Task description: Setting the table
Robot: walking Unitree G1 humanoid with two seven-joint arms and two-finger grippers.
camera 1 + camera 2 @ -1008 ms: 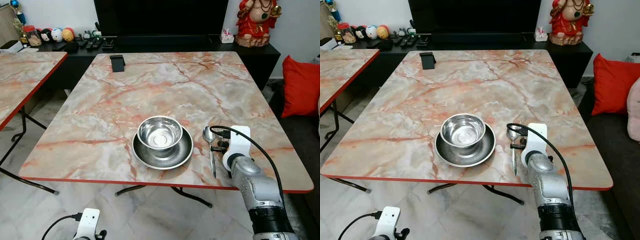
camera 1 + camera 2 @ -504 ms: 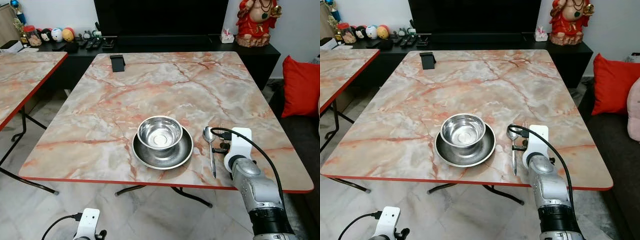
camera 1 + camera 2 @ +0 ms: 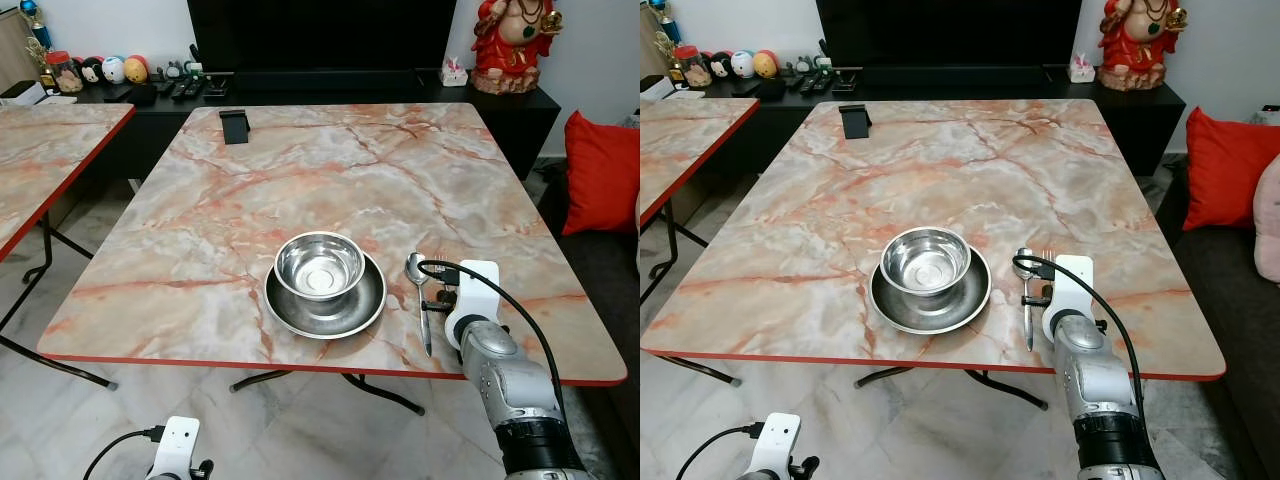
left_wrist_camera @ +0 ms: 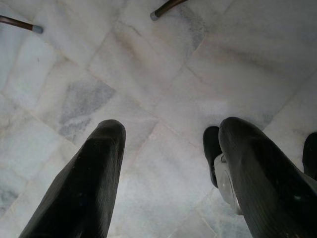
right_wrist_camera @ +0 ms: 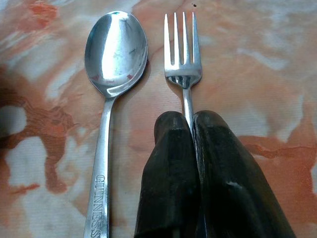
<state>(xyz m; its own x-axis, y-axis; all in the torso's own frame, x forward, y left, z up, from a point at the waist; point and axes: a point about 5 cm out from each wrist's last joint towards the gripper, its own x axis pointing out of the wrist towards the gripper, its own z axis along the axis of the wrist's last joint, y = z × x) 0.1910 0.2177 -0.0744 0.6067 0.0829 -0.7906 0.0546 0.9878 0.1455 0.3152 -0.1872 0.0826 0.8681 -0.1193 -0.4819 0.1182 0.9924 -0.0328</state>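
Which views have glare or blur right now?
Left eye view: sharp, soft glare inside the bowl. Right wrist view: spoon and fork crisp, bright reflection on the spoon; the right end effector slightly soft up close. Left wrist view: dim, left end effector over floor.

Lighting: bright, even, soft shadows. Glare: highlights in steel bowl (image 3: 319,266) at centre frame and spoon (image 5: 115,54). Focus: sharp throughout; no motion blur.
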